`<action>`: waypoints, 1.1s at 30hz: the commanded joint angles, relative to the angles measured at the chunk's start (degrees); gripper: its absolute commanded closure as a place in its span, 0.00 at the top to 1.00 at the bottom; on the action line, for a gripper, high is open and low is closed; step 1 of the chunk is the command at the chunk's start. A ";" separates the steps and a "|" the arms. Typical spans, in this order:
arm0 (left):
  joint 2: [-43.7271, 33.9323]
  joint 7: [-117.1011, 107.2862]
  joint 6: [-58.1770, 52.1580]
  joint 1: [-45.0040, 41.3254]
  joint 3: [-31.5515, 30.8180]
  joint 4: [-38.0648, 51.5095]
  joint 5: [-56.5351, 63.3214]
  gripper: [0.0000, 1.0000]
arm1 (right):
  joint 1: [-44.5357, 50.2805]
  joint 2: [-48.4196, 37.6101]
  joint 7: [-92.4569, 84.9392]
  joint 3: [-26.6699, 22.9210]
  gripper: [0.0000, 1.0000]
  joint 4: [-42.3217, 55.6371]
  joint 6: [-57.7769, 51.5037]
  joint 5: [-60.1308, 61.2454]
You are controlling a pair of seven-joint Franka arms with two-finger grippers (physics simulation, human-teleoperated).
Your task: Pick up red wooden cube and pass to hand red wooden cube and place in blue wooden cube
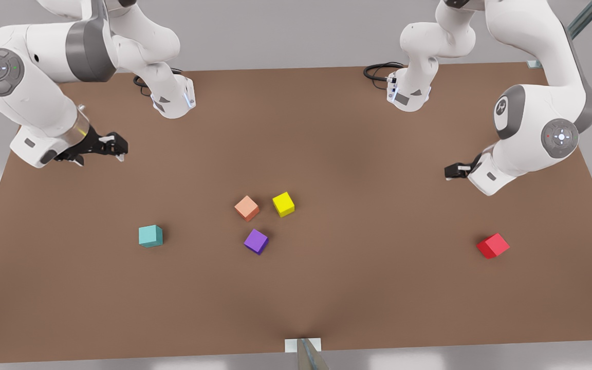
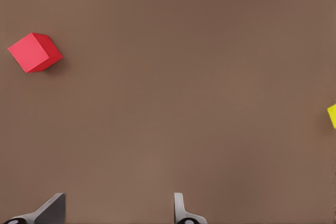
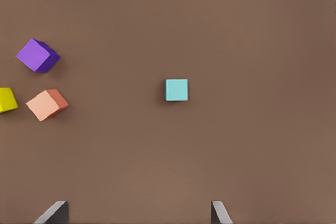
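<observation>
**Nothing picked up yet: both grippers hang open over the counter, the red cube untouched.**

You'll find the red wooden cube [image 1: 493,245] sitting alone on the counter [image 1: 378,288] at the front view's right, turned at an angle, well apart from the other cubes. Your left gripper [image 1: 455,170] hovers above and behind it with fingers spread and nothing between them; its fingertips [image 2: 178,208] show in the left wrist view. Your right gripper [image 1: 113,146] waits at the front view's left, also spread wide, near the blue wooden cube [image 1: 150,236]. Expect the red cube to be light, rigid and not fragile; its matte faces should grip well. Rotate the wrist to match its skew and close on two opposite flat faces, not corners.
</observation>
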 commanded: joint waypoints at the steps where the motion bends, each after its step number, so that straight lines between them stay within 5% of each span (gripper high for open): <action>1: 0.33 1.78 3.34 0.01 0.03 -0.34 -0.94 1.00 | 0.07 0.01 1.91 -0.14 1.00 -0.57 1.30 -0.03; 3: 3.57 1.52 6.59 0.28 0.03 0.45 -0.59 1.00 | -0.72 0.71 1.73 -0.49 1.00 -0.74 1.48 0.32; 5: 21.04 1.52 5.71 3.16 4.95 16.86 -0.58 1.00 | -1.25 2.91 1.65 -0.58 1.00 0.05 1.57 0.59; 8: 33.28 1.52 18.54 12.76 4.77 21.37 -1.29 1.00 | -1.60 3.87 1.65 -0.58 1.00 0.66 1.92 0.32; 33: 40.67 -6.74 25.75 17.77 6.00 17.59 -5.95 1.00 | -3.54 6.95 1.65 -0.49 1.00 -0.04 4.03 1.73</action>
